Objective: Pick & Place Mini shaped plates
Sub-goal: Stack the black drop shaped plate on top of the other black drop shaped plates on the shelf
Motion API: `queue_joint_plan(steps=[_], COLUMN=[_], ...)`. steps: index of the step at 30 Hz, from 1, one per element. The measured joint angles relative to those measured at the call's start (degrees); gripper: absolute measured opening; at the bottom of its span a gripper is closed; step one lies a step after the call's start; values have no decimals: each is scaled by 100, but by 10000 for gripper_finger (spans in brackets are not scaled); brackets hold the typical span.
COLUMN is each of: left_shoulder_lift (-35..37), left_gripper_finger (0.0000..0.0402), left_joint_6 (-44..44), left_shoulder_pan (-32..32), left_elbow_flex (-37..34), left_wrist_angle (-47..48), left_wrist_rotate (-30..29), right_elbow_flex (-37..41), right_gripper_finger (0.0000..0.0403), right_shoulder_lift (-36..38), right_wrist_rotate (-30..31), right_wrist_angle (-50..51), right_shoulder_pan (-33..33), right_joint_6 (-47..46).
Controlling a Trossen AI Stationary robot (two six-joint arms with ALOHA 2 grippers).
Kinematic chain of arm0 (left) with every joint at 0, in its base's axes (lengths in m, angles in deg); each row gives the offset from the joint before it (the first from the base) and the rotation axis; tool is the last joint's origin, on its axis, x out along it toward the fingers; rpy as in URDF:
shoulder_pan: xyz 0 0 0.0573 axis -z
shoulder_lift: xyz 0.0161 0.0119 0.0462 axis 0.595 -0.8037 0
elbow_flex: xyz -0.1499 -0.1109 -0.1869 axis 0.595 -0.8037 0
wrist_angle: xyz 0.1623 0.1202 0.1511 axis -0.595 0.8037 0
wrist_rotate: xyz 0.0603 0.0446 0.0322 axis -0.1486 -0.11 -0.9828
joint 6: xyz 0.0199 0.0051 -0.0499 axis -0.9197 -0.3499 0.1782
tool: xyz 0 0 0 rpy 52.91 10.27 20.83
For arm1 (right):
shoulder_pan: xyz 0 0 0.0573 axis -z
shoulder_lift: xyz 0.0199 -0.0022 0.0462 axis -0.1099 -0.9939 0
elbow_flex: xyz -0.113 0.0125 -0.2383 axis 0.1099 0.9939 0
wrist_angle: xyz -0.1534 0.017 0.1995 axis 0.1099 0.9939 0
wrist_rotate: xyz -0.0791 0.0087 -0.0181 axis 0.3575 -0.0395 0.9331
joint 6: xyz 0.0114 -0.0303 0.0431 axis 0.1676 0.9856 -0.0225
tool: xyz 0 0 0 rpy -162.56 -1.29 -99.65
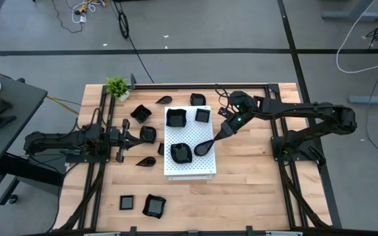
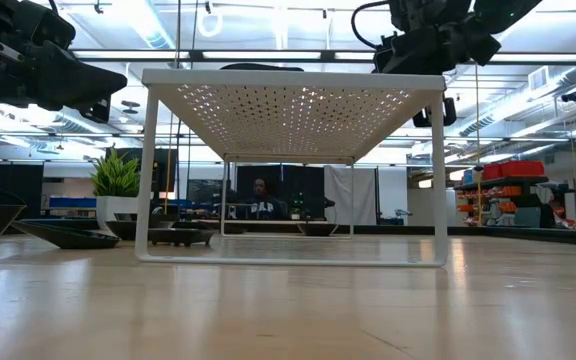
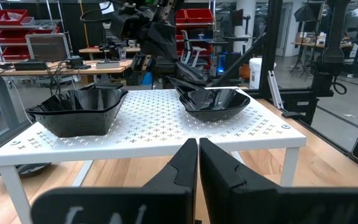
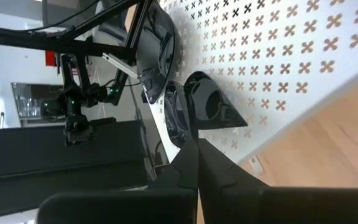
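Reaching in from the 3 o'clock side of the table (image 1: 241,196), the right gripper (image 1: 216,136) hangs over the white perforated board (image 1: 189,165) at table centre, its fingers closed on the pointed end of a teardrop plate (image 1: 203,147) that lies near the board's 3 o'clock edge. In the right wrist view the closed fingers (image 4: 191,163) meet at that plate's tip.

Three more mini shaped plates sit on the board: a wavy-edged plate (image 1: 180,152) just beside the teardrop one at its 9 o'clock, a square plate (image 1: 176,117) towards the board's 11 o'clock corner and a smaller square plate (image 1: 203,115) at 1 o'clock.

Other black plates lie on the bare wood around the board, several between 9 and 12 o'clock, and two more (image 1: 153,205) at 7 o'clock.

The left gripper (image 1: 131,136) waits at 9 o'clock, pointing at the board, fingers pressed together and empty. A potted plant (image 1: 117,86) stands at the 11 o'clock corner.
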Motion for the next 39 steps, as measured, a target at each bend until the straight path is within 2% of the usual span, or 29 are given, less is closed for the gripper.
queue_joint_plan(steps=[19, 39], left_shoulder_lift=[1, 1], left_gripper_finger=[21, 21], left_joint_6=[-1, -2], left_shoulder_pan=[2, 2], left_elbow_flex=[0, 0], left_wrist_angle=[0, 0], left_wrist_rotate=[0, 0], right_elbow_flex=[-9, -9], right_gripper_finger=[4, 110], right_shoulder_lift=[-306, -198], right_wrist_rotate=[10, 0], right_wrist_angle=[-132, -104], right_shoulder_pan=[26, 77], right_joint_6=[-50, -153])
